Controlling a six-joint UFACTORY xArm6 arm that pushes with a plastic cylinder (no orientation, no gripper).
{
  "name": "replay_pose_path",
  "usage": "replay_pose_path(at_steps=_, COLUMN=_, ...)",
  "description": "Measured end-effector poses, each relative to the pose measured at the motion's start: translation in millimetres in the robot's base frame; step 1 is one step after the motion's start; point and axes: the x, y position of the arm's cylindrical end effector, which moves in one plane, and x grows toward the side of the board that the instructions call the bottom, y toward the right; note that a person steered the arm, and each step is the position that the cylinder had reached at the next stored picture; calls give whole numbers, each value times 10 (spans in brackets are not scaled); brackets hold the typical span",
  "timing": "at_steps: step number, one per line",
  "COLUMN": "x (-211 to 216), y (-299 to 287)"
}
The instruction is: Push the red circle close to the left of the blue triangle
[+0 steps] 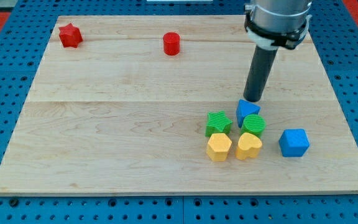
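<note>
The red circle stands near the view's top, left of centre. The blue triangle sits in the lower right part of the board, at the top of a cluster of blocks. My tip rests right at the blue triangle's upper edge, touching or nearly touching it. The red circle is far from my tip, up and to the view's left.
A red star lies at the top left corner. A green star, a green circle, a yellow hexagon and a yellow heart crowd just below the blue triangle. A blue cube sits to their right.
</note>
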Motion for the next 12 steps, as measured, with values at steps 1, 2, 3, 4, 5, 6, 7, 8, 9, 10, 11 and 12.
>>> replay_pose_path(at_steps=1, x=-719, y=174)
replay_pose_path(at_steps=2, x=-1644, y=81)
replay_pose_path(at_steps=3, x=-2024, y=-931)
replay_pose_path(at_steps=4, x=-1661, y=-1551)
replay_pose_path(at_steps=5, x=-1184, y=-1479)
replay_pose_path(at_steps=6, x=-1280, y=-1760)
replay_pose_path(at_steps=7, x=-1113, y=-1931)
replay_pose_path(at_steps=8, x=-700, y=-998)
replay_pose_path(at_steps=9, x=-27, y=-593)
replay_pose_path(at_steps=10, x=202, y=-353)
replay_pose_path(at_steps=11, x=-503, y=-286)
replay_pose_path(at_steps=12, x=-1272, y=-609)
